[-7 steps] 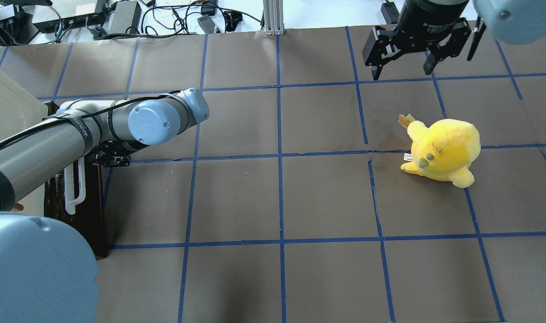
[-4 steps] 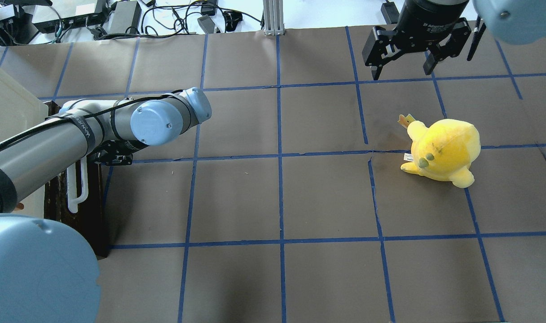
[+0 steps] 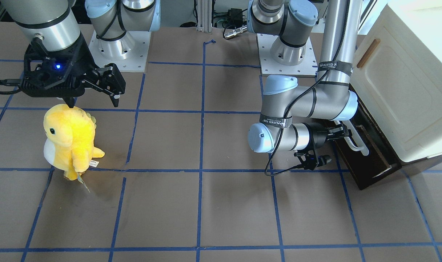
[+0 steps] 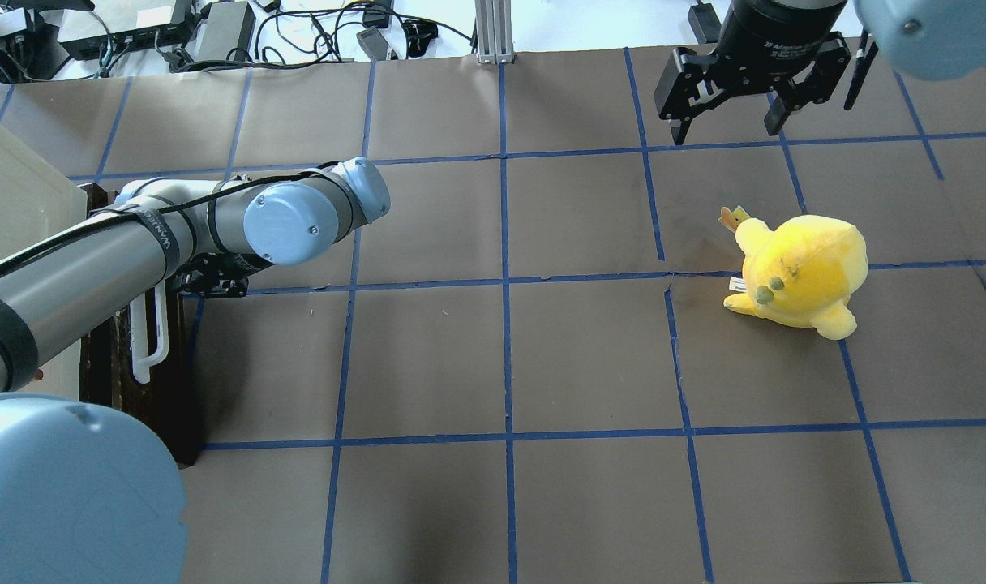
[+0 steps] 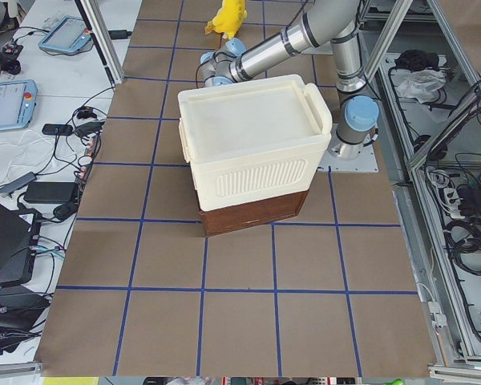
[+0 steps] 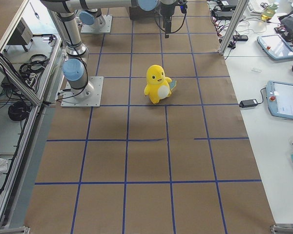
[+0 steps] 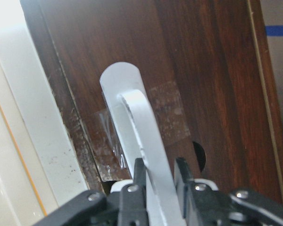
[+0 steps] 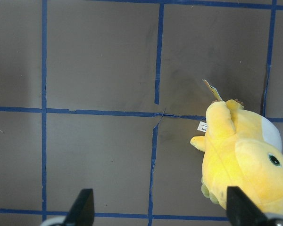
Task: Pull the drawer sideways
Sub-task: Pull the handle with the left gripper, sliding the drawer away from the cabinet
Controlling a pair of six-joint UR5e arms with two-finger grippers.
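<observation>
Gripping the drawer [image 7: 203, 70] by its white handle [image 7: 132, 117], our left pincer [image 7: 159, 165] is clamped. We should pull straight and level.

drawer [image 3: 373, 160] dark brown | handle [image 3: 356, 141] white | cabinet [image 3: 406, 91] cream | plush [image 3: 70, 138] yellow | table [image 3: 206, 203] brown, blue grid

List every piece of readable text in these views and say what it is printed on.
"WANJEED": black strap on the left arm; the characters after it are blurred.
"Adaptive": black body of the right gripper; the words around it are unclear.
The white tag on the plush toy has print too small to read.
</observation>
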